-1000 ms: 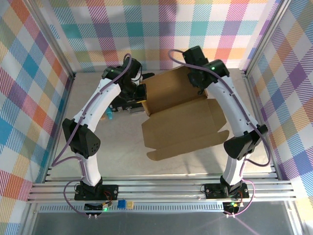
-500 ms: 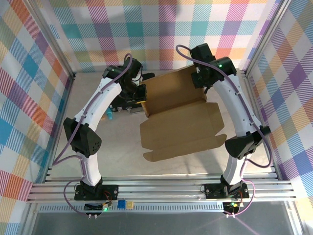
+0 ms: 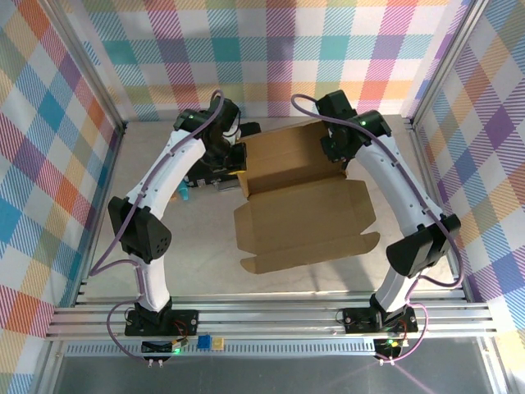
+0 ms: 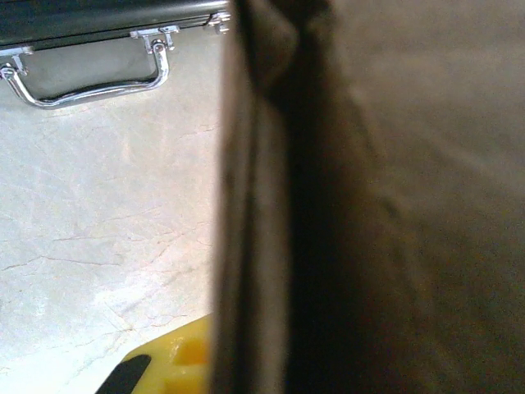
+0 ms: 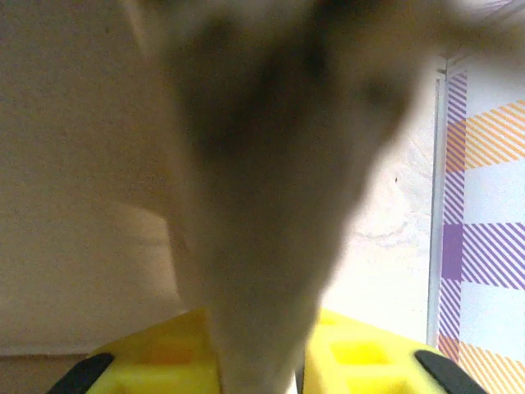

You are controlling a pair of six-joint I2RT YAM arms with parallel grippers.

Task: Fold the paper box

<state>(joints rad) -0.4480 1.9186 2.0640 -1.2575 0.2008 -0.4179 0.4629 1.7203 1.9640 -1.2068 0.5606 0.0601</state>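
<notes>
Your right gripper (image 3: 337, 154) has slid inward along the far right corner of the paper box (image 3: 303, 217), and the box's near panel has drifted slightly to the left with it. The box lies half open in the middle of the table (image 3: 193, 254). Its big near panel is flat, and its far panel stands up between the two wrists.

Your left gripper (image 3: 235, 159) sits at the box's far left corner. On the left wrist camera the cardboard edge (image 4: 254, 213) runs straight down past one yellow finger (image 4: 182, 363). That claw is almost closed, but the sheet hides the other finger, so you cannot tell whether it grips.

On the right wrist camera a blurred flap of the box (image 5: 254, 205) drops between the two yellow fingers (image 5: 365, 357). They are still closing in on either side of it, so that claw is not yet pinching the cardboard.

Left of the box, a black case (image 4: 107, 15) with a metal handle (image 4: 82, 82) lies on the table, just beyond the left claw.
</notes>
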